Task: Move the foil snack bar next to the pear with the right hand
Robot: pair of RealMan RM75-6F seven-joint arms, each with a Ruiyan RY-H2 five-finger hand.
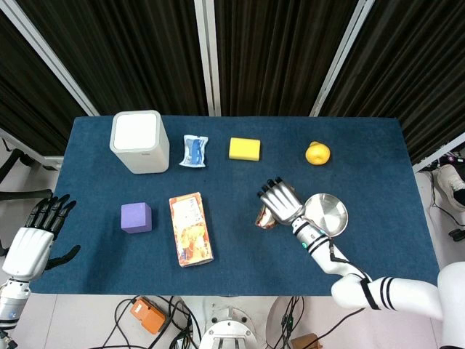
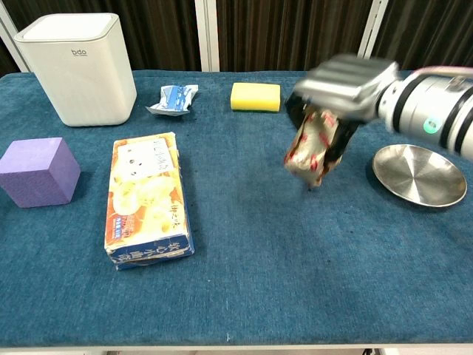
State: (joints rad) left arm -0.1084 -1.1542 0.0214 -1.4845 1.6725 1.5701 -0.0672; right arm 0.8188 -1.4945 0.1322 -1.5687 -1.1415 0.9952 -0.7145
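My right hand [image 1: 280, 203] [image 2: 341, 89] grips the foil snack bar [image 2: 312, 148] [image 1: 264, 219] from above, fingers curled around it. The bar, gold foil with red marks, hangs tilted and lifted off the blue table [image 1: 240, 240] in the chest view. In the head view only its lower left edge shows under the hand. The yellow pear [image 1: 317, 153] sits at the far right of the table, well beyond the hand. My left hand [image 1: 33, 240] hovers open off the table's left edge, holding nothing.
A steel plate [image 1: 330, 215] [image 2: 420, 174] lies just right of the right hand. A yellow sponge [image 1: 245, 148], blue packet [image 1: 194, 150], white bin [image 1: 139, 141], purple cube [image 1: 136, 217] and orange snack box [image 1: 191, 228] occupy the left and back.
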